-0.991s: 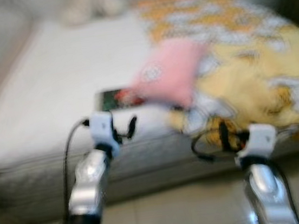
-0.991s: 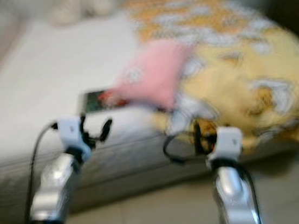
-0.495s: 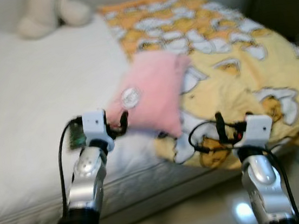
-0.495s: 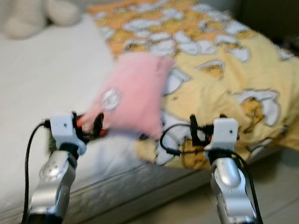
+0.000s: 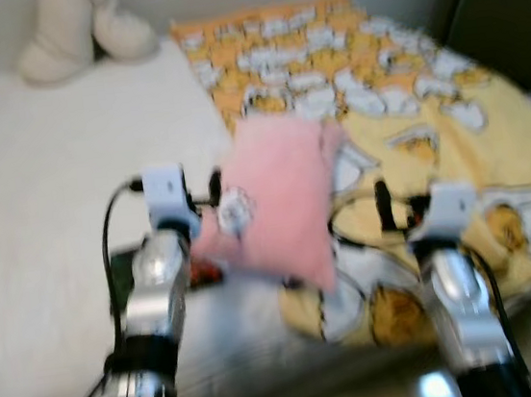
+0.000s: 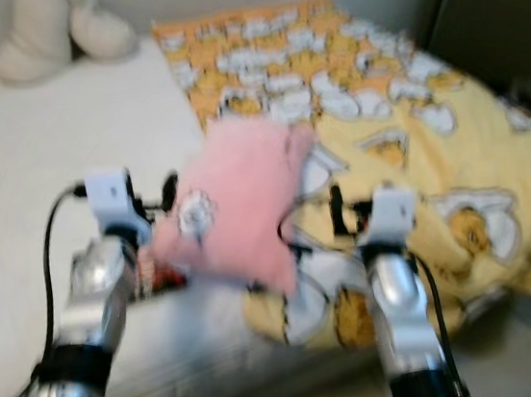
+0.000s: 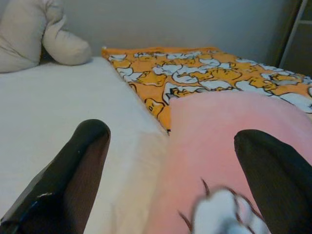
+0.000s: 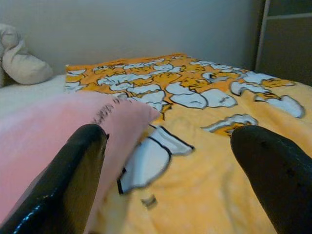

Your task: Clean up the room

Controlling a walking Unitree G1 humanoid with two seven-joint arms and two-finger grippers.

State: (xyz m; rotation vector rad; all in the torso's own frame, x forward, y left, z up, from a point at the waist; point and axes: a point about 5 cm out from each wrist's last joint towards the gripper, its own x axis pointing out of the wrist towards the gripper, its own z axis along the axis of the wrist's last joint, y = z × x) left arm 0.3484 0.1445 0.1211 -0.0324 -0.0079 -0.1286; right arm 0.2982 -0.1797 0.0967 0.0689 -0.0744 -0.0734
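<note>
While left gripper (image 7: 170, 170) and right gripper (image 8: 165, 165) hung spread over pillow (image 5: 280, 201) near bed (image 5: 27, 228) front edge, shallow pinch risked pillow sliding off, dragging blanket (image 5: 430, 120) along.

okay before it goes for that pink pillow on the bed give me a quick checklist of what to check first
1. Left gripper fingers apart: ok, open in the left wrist view.
2. Right gripper fingers apart: ok, open.
3. Pink pillow between the two grippers: ok, it lies on the bed with one gripper at each side.
4. Pillow not yet gripped: ok, neither gripper is closed on it.
5. Pillow free of the yellow cartoon blanket: cannot tell, its far edge overlaps the blanket.
6. Flat dark item by the left arm out of the way: cannot tell, the head views are blurred.
</note>
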